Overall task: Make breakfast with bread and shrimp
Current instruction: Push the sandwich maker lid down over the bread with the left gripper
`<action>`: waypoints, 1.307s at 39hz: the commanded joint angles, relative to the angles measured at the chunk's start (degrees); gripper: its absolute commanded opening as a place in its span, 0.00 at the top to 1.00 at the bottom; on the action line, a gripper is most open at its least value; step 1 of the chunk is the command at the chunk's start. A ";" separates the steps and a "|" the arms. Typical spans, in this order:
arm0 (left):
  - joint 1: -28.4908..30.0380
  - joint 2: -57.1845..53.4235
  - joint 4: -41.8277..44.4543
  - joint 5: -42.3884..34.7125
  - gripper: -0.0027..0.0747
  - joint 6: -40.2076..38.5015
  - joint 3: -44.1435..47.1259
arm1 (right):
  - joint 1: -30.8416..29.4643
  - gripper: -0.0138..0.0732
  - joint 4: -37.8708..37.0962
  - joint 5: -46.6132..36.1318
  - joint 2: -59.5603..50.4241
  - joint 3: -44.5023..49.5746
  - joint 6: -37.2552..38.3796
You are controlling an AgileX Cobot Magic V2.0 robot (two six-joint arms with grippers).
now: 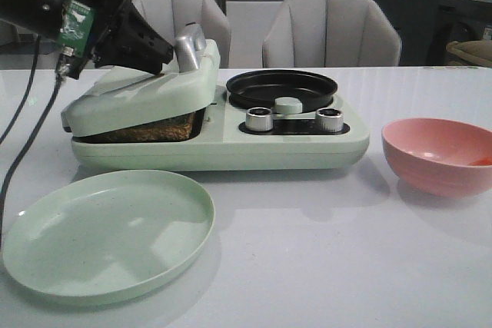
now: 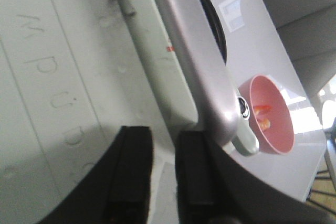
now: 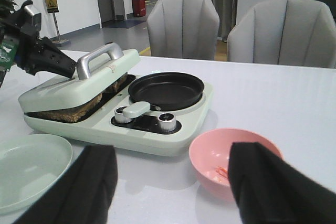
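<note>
Bread [image 1: 150,130] shows only its edge under the lid [image 1: 138,94].

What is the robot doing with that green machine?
The robot's left gripper is at the silver handle of the green breakfast maker's lid. The lid sits tilted on toasted bread inside. Whether the fingers grip the handle or just rest by it is hard to tell. Its right gripper hangs open near the pink bowl, which holds the shrimp. The black pan and green plate have no food.

Tilted lid [image 1: 146,94] blocks bread [image 1: 150,130]; pan [image 1: 280,87] unobstructed.
</note>
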 commanded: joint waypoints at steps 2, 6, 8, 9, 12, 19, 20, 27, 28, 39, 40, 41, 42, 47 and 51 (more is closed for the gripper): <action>1.25 -8.12 4.12 5.23 0.68 -2.63 -5.10 | -0.19 0.21 0.39 -5.24 -0.69 -1.62 -0.09; 1.85 -12.61 12.97 5.23 0.68 -5.81 -7.96 | -0.19 0.21 0.39 -5.24 -0.69 -1.62 -0.09; 1.85 -14.98 18.01 4.71 0.68 -8.04 -9.48 | -0.19 0.21 0.39 -5.24 -0.69 -1.62 -0.09; 1.85 -16.37 21.31 3.95 0.68 -9.91 -10.37 | -0.19 0.21 0.39 -5.24 -0.69 -1.62 -0.09; 1.85 -20.31 31.79 1.21 0.68 -16.21 -11.71 | -0.19 0.21 0.39 -5.24 -0.69 -1.62 -0.09; 1.85 -28.49 56.57 -2.23 0.68 -32.41 -12.02 | -0.19 0.21 0.39 -5.24 -0.69 -1.62 -0.09; 1.85 -29.18 60.33 -2.11 0.68 -35.06 -12.02 | -0.19 0.21 0.39 -5.24 -0.69 -1.62 -0.09; 1.85 -35.11 72.38 -1.69 0.68 -44.17 -10.40 | -0.19 0.21 0.39 -5.24 -0.69 -1.62 -0.09; 1.85 -35.90 72.26 -1.84 0.68 -44.17 -9.68 | -0.19 0.21 0.39 -5.24 -0.69 -1.62 -0.09; 1.85 -51.17 69.17 -12.60 0.68 -44.17 8.13 | -0.19 0.21 0.39 -5.24 -0.69 -1.62 -0.09; 1.85 -52.63 68.84 -14.46 0.68 -44.17 10.09 | -0.19 0.21 0.39 -5.24 -0.69 -1.62 -0.09; 1.85 -54.66 67.84 -15.90 0.68 -44.17 12.73 | -0.19 0.21 0.39 -5.24 -0.69 -1.62 -0.09; 1.85 -56.72 66.93 -17.94 0.68 -44.17 15.47 | -0.19 0.21 0.39 -5.24 -0.69 -1.62 -0.09; 1.85 -65.99 63.17 -26.79 0.70 -44.17 28.31 | -0.19 0.21 0.39 -5.24 -0.69 -1.62 -0.09; 1.85 -73.14 63.17 -32.71 0.70 -44.17 35.82 | -0.19 0.21 0.39 -5.42 -0.69 -1.62 -0.09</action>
